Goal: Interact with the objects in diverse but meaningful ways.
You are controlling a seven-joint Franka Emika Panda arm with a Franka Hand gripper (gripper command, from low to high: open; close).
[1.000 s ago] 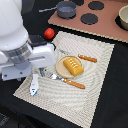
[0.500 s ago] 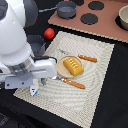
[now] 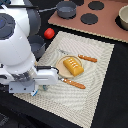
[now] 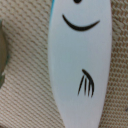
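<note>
My white arm (image 3: 20, 47) fills the exterior view's left, bent down over the near corner of the beige woven placemat (image 3: 100, 85). The placemat lies on the dark counter (image 3: 117, 107), and my wrist housing sits at about eight o'clock from the mat's middle. My end effector (image 3: 36, 90) points down at the mat's lower left corner; its fingers are parted.

At twelve o'clock from the mat stands a brown toy stovetop (image 3: 107, 22) with dark round burners. The dark grey single-handled pot (image 3: 66, 8) sits on its end toward the exterior view's left, and a pale bowl-like item (image 3: 123, 17) shows at its opposite end, cut by the frame edge.

Near the mat's middle lies a round tan plate (image 3: 64, 70), and the yellow ridged bread loaf (image 3: 73, 65) rests on it. An orange-handled fork (image 3: 74, 83) lies just beside the plate at five o'clock, and an orange-handled knife (image 3: 86, 58) lies at one o'clock. The red tomato (image 3: 49, 33) sits just off the mat's far corner, at about eleven o'clock from the plate.

In the wrist view a long white object (image 4: 77, 60) with dark curved markings lies flat on the woven mat; what it is I cannot tell.
</note>
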